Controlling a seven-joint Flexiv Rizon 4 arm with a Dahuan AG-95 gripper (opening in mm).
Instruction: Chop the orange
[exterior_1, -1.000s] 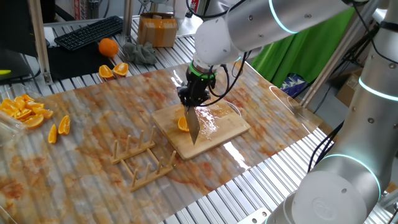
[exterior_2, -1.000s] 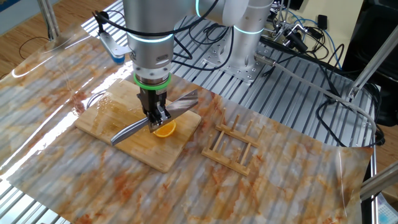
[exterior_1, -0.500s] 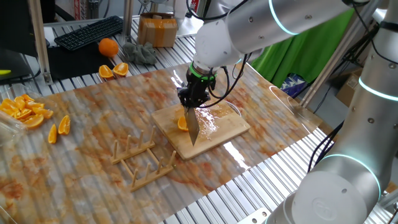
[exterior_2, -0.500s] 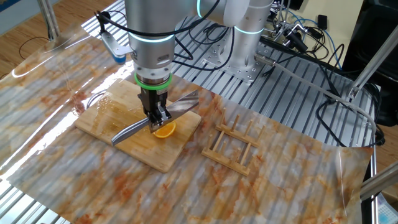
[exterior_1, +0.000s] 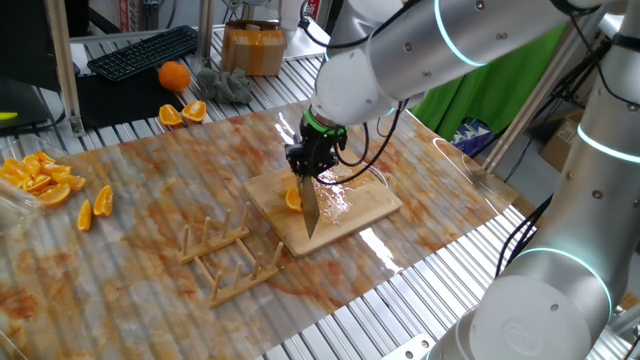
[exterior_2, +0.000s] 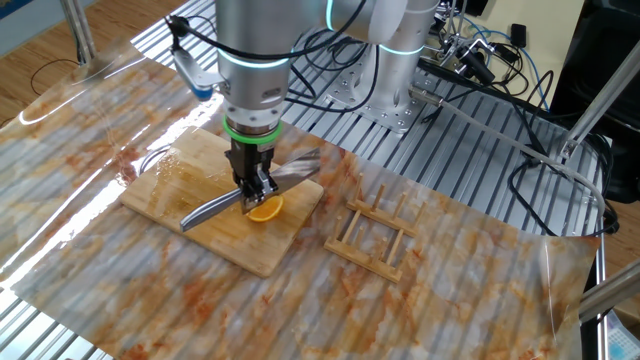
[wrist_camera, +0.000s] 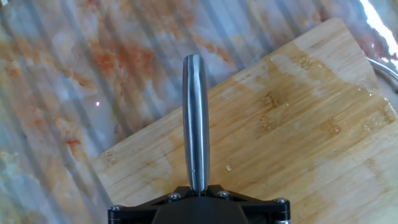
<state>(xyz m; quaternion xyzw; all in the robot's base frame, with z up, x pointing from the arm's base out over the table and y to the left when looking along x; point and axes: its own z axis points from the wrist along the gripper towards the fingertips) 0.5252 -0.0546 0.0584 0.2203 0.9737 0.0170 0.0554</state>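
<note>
Wooden board (exterior_2: 225, 215) – one; whole orange (exterior_2: 265, 210) – one; knife (exterior_2: 215, 208) – one.

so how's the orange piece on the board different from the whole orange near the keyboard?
The orange piece is a cut crescent with its flesh showing; the whole orange is round and uncut, all rind. The piece is clearly smaller. The piece lies on the wooden board right at the knife that the shut jaws hold; the whole one sits off the marbled sheet beside the keyboard, with nothing touching it. Both share the same bright orange colour.
</note>
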